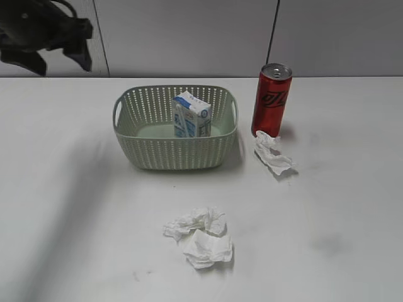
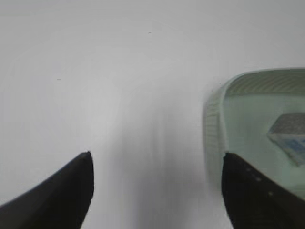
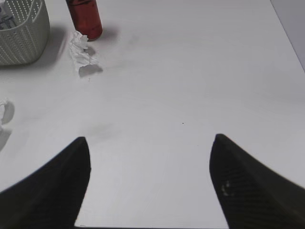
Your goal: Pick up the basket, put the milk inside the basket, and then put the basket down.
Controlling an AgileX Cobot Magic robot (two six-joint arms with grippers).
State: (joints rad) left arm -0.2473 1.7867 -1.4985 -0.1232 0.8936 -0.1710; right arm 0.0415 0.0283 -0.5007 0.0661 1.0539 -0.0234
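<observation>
The pale sage-green basket (image 1: 157, 154) stands on the white table at centre back. The white and blue milk carton (image 1: 191, 115) stands upright inside it. In the left wrist view the basket (image 2: 217, 124) is blurred at the right edge, with the milk (image 2: 290, 136) inside. The basket's corner also shows in the right wrist view (image 3: 21, 36). My left gripper (image 2: 156, 160) is open and empty, raised at the exterior view's top left (image 1: 60, 47), left of the basket. My right gripper (image 3: 150, 143) is open and empty over bare table, out of the exterior view.
A tall red soda can (image 1: 271, 99) stands right of the basket, with a crumpled tissue (image 1: 272, 153) in front of it. Two more crumpled tissues (image 1: 200, 236) lie near the table's front centre. A grey wall runs behind the table.
</observation>
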